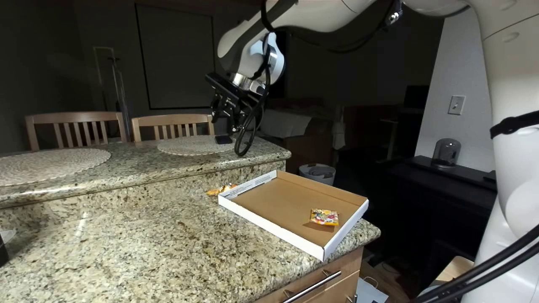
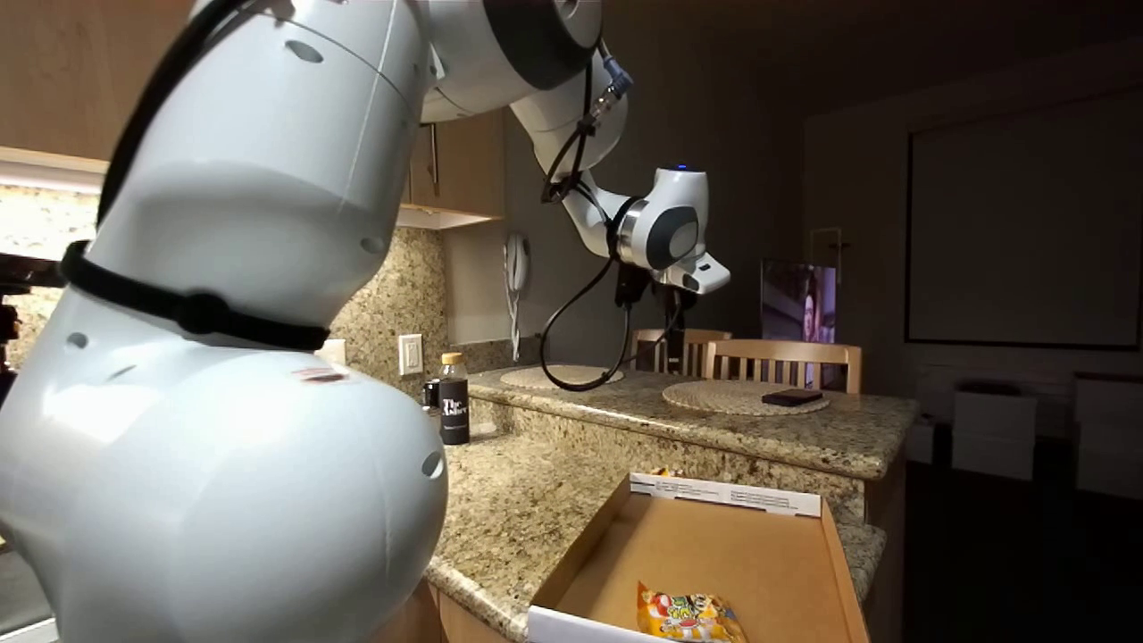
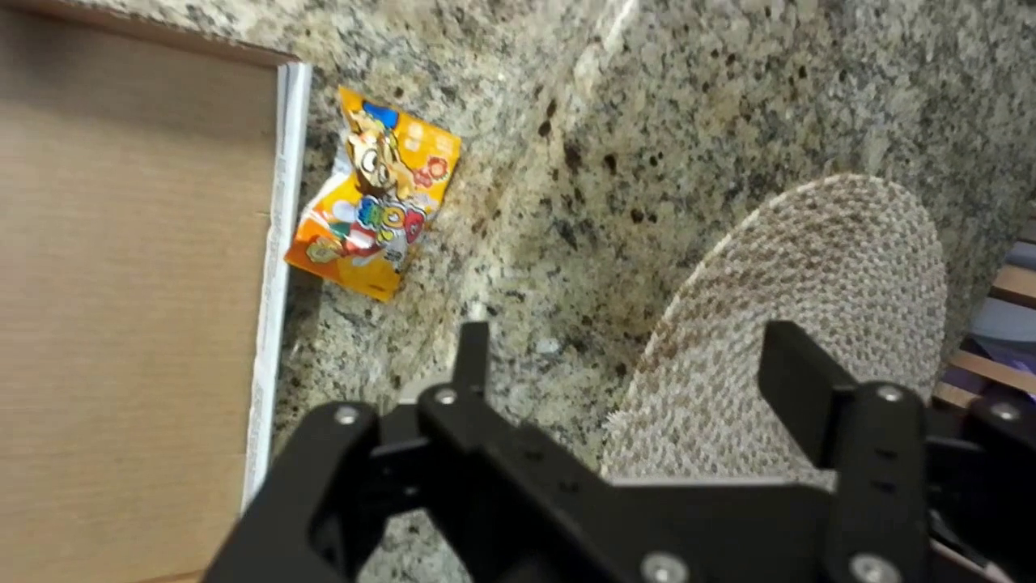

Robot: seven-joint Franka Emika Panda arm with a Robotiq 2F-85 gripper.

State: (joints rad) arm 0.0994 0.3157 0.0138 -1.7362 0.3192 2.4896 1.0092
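Tool [image 3: 627,358] w/ jaws apart — orange pkt [image 3: 379,197] beside box [image 3: 137,308].

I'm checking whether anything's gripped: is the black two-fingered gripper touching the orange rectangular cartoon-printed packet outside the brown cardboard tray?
Apart. The wrist view shows speckled stone counter between the gripper and the packet.

1. Speckled stone counter [image 1: 160,240] with a raised ledge [image 1: 130,162].
2. Lower level: a shallow, open cardboard box [image 1: 273,202], an orange snack packet [image 3: 376,198] just beside it, a dark-labelled bottle [image 2: 454,411].
3. Upper level: two round, woven placemats [image 1: 50,165].
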